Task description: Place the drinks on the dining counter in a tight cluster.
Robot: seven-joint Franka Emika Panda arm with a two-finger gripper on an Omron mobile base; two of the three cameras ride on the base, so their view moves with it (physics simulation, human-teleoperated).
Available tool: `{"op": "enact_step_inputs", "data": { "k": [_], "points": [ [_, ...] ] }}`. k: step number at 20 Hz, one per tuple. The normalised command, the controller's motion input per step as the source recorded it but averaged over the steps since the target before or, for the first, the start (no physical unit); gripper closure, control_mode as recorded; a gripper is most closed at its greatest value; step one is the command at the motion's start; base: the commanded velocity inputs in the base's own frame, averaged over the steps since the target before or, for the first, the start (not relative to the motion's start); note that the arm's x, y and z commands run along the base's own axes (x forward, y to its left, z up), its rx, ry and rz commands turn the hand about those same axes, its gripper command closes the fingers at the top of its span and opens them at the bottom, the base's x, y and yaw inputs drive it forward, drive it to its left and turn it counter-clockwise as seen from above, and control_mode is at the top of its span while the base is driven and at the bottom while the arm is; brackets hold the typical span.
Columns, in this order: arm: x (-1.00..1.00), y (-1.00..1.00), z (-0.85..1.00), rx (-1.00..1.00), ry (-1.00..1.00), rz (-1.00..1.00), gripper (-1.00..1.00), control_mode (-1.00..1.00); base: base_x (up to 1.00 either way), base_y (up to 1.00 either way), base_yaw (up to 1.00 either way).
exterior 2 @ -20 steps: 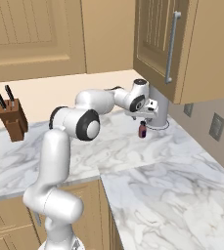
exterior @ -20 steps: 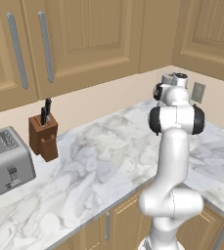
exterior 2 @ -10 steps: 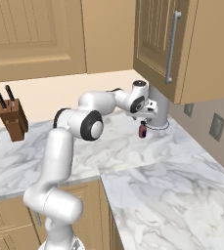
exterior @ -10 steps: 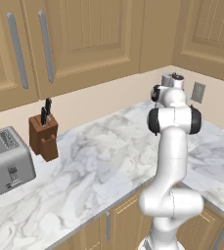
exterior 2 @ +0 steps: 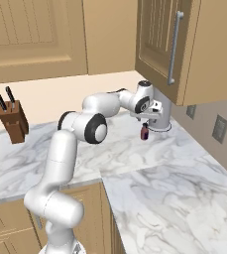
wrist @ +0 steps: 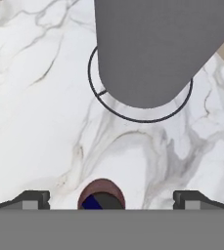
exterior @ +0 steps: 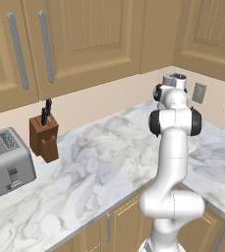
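A small reddish drink bottle (exterior 2: 144, 132) with a dark cap stands on the marble counter with the toaster, near the back corner. My gripper (exterior 2: 146, 120) hangs just above it, open and pointing down. In the hand view the bottle's top (wrist: 101, 196) sits between my two spread fingertips (wrist: 31, 199), untouched by either, with my gripper (wrist: 111, 199) centred over it. A taller grey cylinder (exterior 2: 161, 115), which looks like a paper towel roll, stands right behind it on a thin dark ring (wrist: 133, 114). The dining counter is out of view.
A wooden knife block (exterior: 44, 138) and a steel toaster (exterior: 5, 163) stand at the left of the counter. Wall cabinets (exterior 2: 169, 47) hang low over the corner. Wall outlets (exterior 2: 218, 128) sit on the right wall.
The arm's elbow has swung slightly to the right while the hand stays over the reddish bottle. The jaws stay open and the bottle has not moved.
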Motion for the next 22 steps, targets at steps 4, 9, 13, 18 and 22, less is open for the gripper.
{"op": "enact_step_inputs", "data": {
  "k": [4, 9, 13, 18, 22],
  "points": [
    [0.0, -0.03, -0.05, 0.0, 0.01, 0.0, -1.0, -1.0, 0.0, 0.0, 0.0],
    [-0.02, 0.0, -0.08, 0.0, 0.0, 0.0, -1.0, -1.0, 0.0, 0.0, 0.0],
    [-0.11, 0.0, -0.14, 0.0, 0.0, 0.0, -1.0, -1.0, 0.0, 0.0, 0.0],
    [-0.07, 0.01, -0.02, 0.0, 0.0, 0.0, -1.0, -1.0, 0.0, 0.0, 0.0],
    [0.0, 0.0, 0.0, 0.0, 0.0, 0.0, -1.0, -1.0, 0.0, 0.0, 0.0]
  ]
}}
